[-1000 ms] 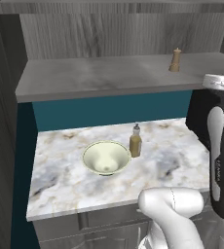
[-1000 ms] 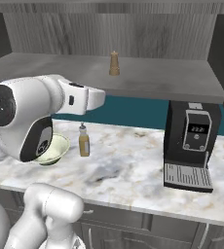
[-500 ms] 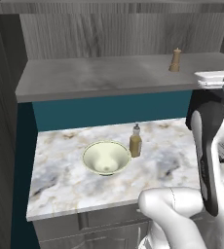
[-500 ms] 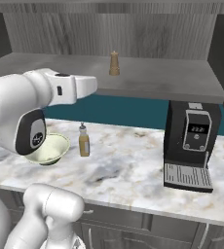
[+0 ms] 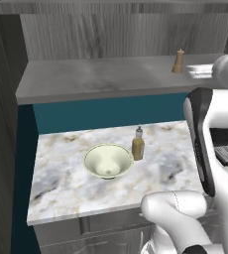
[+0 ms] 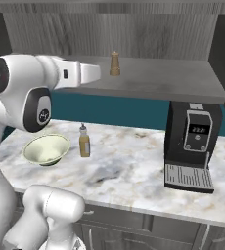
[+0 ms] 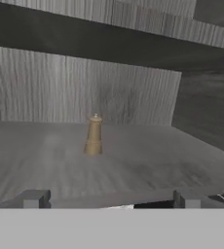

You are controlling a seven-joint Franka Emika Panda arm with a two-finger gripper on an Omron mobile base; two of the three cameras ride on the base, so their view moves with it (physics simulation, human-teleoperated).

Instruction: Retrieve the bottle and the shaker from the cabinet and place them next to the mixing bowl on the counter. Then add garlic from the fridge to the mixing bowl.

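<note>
A: What has changed in the last second?

B: The white arm has swung up from over the white-grey marble worktop (image 5: 86,198) towards the wide grey wood-grain cabinet shelf (image 6: 183,80). A second ago its forearm hung low by the bowl; now it reaches level with the shelf. The things themselves have not moved.

A: Meaning what for the job?

B: As I judge it, the bottle step is done and the shaker fetch is beginning. The garlic is untouched.

A: Take the things from the bowl, big to small.

B: The round pale cream-green mixing bowl (image 5: 107,161) sits on the worktop. A black coffee machine (image 6: 191,145) stands on the same worktop, well off from the bowl. The slim glass bottle of amber liquid (image 5: 138,145) stands just beside the bowl. The small tan wooden shaker (image 7: 94,134) is on the shelf above and behind the bowl, well apart from it.

A: How does the shaker sit?

B: Upright, long axis vertical, knob on top.

A: And the hand?

B: The hand (image 7: 106,198) has its fingers spread wide with nothing between them, facing the shaker from near the shelf's front edge, not touching it.
</note>
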